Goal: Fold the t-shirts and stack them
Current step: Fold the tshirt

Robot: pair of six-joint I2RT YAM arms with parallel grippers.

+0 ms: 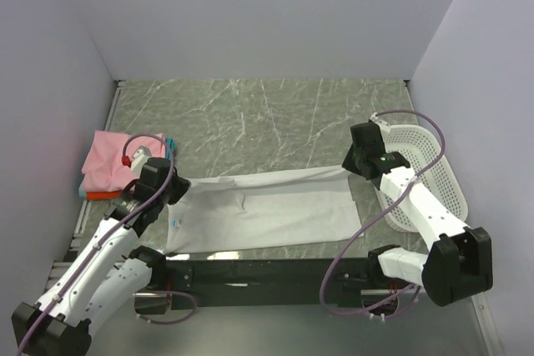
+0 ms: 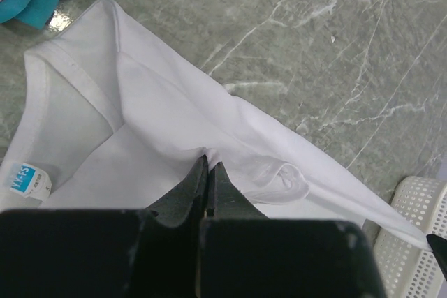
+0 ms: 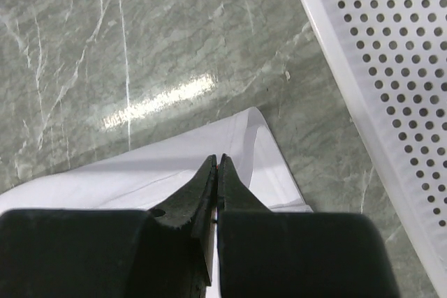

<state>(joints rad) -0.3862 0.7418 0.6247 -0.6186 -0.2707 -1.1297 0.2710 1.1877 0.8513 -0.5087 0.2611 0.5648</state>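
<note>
A plain white t-shirt lies stretched across the middle of the table, its blue neck label at the left end. My left gripper is shut on the shirt's left end and pinches a fold of cloth. My right gripper is shut on the shirt's far right corner; that edge is lifted off the table. A stack of folded shirts sits at the far left: pink on top, teal and orange-red below.
A white perforated plastic basket stands at the right, close to my right arm; its wall fills the right side of the right wrist view. The grey marbled table stretches behind the shirt. White walls close in three sides.
</note>
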